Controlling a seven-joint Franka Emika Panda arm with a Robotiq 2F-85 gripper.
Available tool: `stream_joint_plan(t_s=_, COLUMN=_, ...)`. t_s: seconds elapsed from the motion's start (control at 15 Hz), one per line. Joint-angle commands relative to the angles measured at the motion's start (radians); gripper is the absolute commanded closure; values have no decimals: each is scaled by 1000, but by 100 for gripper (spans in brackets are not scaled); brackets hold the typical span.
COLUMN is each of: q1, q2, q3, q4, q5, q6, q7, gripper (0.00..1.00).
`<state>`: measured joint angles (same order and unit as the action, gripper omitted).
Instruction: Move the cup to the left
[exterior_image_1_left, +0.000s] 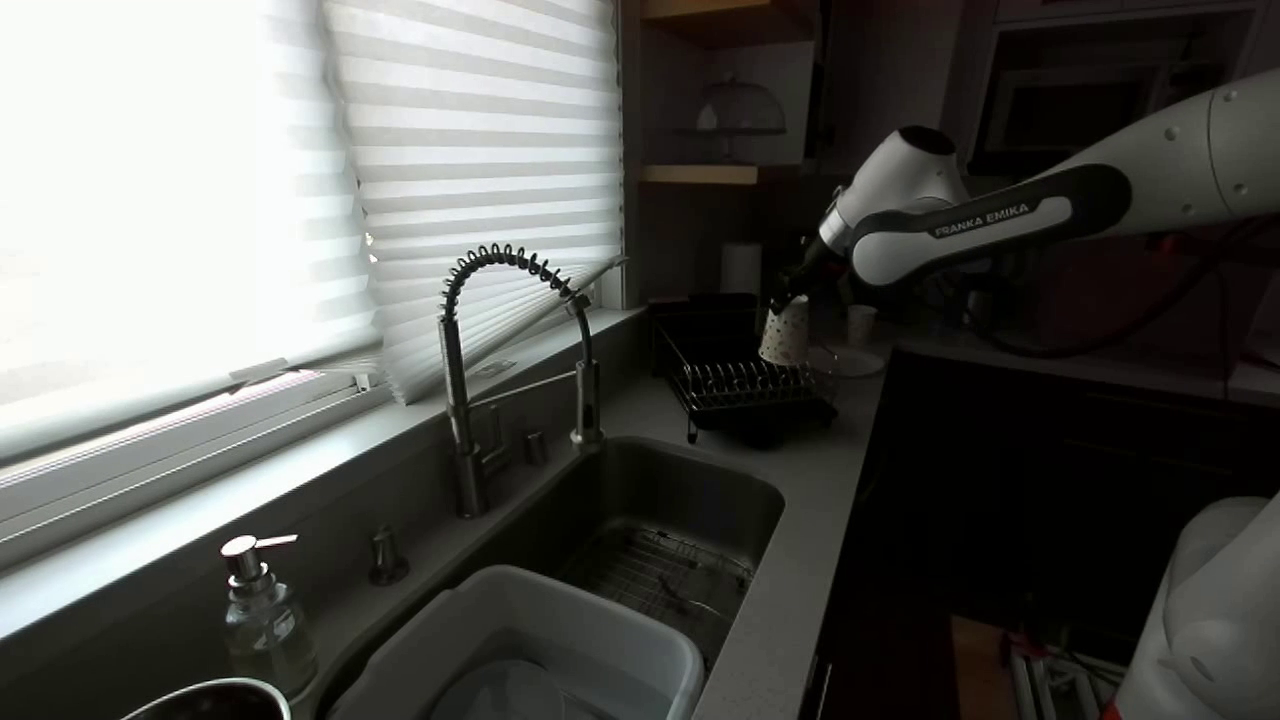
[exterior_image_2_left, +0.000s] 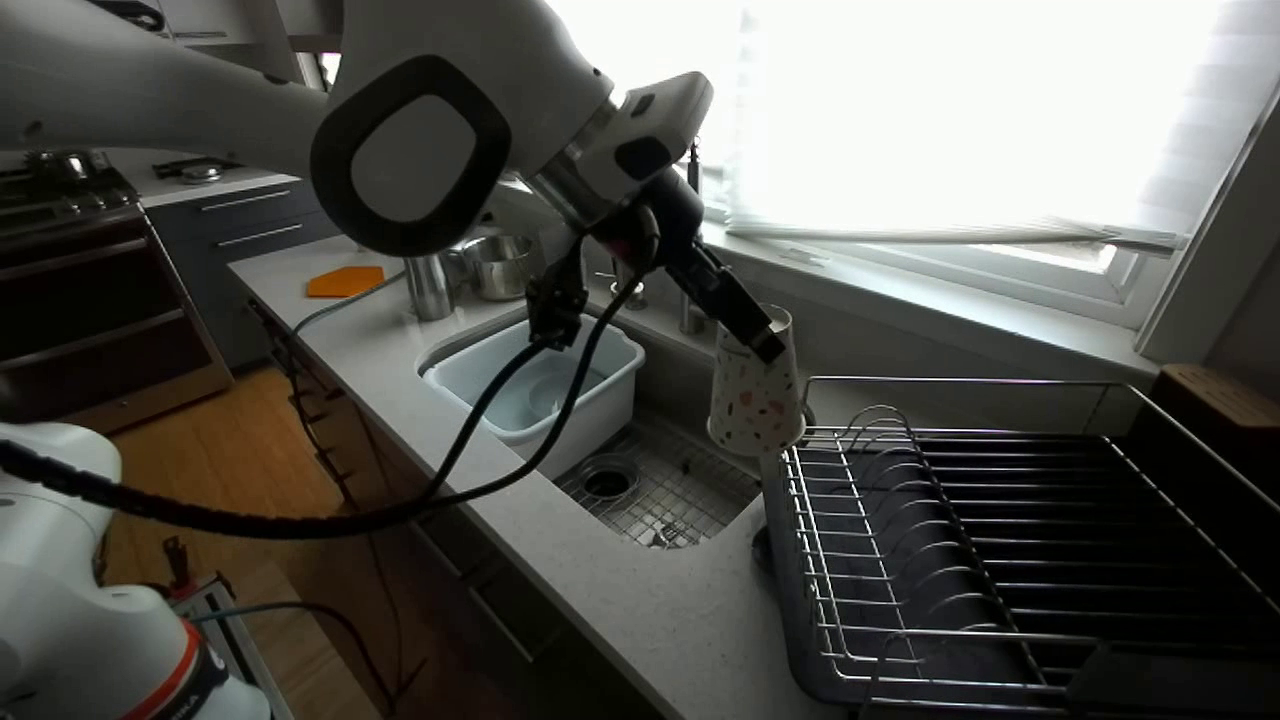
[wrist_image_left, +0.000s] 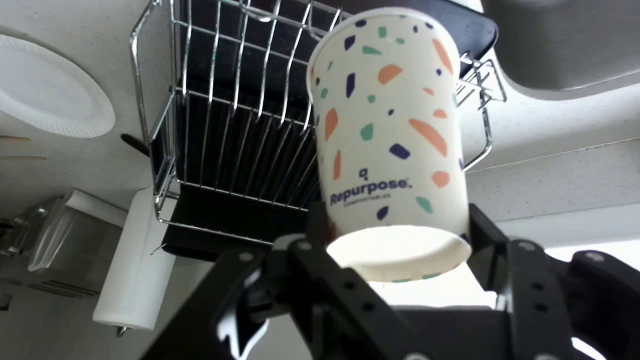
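Note:
The cup (exterior_image_1_left: 784, 332) is a whitish paper cup with orange, green and dark flecks. It also shows in an exterior view (exterior_image_2_left: 755, 400) and in the wrist view (wrist_image_left: 385, 125). My gripper (wrist_image_left: 397, 220) is shut on it near its narrow base, one finger on each side. The cup hangs upside down, slightly tilted, its wider rim downward. It is held in the air by the dish rack (exterior_image_2_left: 920, 520); how high above it I cannot tell exactly. The gripper shows in both exterior views (exterior_image_1_left: 790, 295) (exterior_image_2_left: 765, 342), its far finger hidden in the latter.
Another whitish cup (exterior_image_1_left: 860, 325) and a white plate (exterior_image_1_left: 855, 362) stand beyond the rack. The sink (exterior_image_1_left: 690, 480) holds a white tub (exterior_image_1_left: 600, 610). The coiled faucet (exterior_image_1_left: 455, 390) rises by the window, with a soap bottle (exterior_image_1_left: 268, 630) nearer. A paper towel roll (wrist_image_left: 137, 265) stands beside the rack.

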<state>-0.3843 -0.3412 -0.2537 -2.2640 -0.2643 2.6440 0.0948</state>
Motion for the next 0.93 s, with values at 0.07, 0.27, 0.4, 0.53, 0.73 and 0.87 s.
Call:
stream_joint_plan(t_s=0.07, q1=22, q2=8, q3=-11, q4=-60, q5=24, q6=31, q7=-41, gripper=59)
stream_joint_plan(t_s=0.27, q1=26, q2=19, q3=-22, q4=-77, q5=30, q6=50, q7=-65, gripper=59)
stream_joint_plan(t_s=0.4, q1=37, q2=25, q3=-37, q4=-83, q5=56, q6=74, q7=-93, gripper=59)
stream_joint_plan(t_s=0.53, q1=52, q2=29, q3=-50, q4=-88, q5=98, q6=99, q7=-119, gripper=59)
stream_joint_plan(t_s=0.73, q1=72, q2=33, q3=-65, q4=-93, q5=154, q6=124, q7=-157, gripper=59)
stream_joint_plan(t_s=0.87, q1=71, q2=38, q3=-70, q4=-94, q5=163, q6=124, q7=-179, gripper=59)
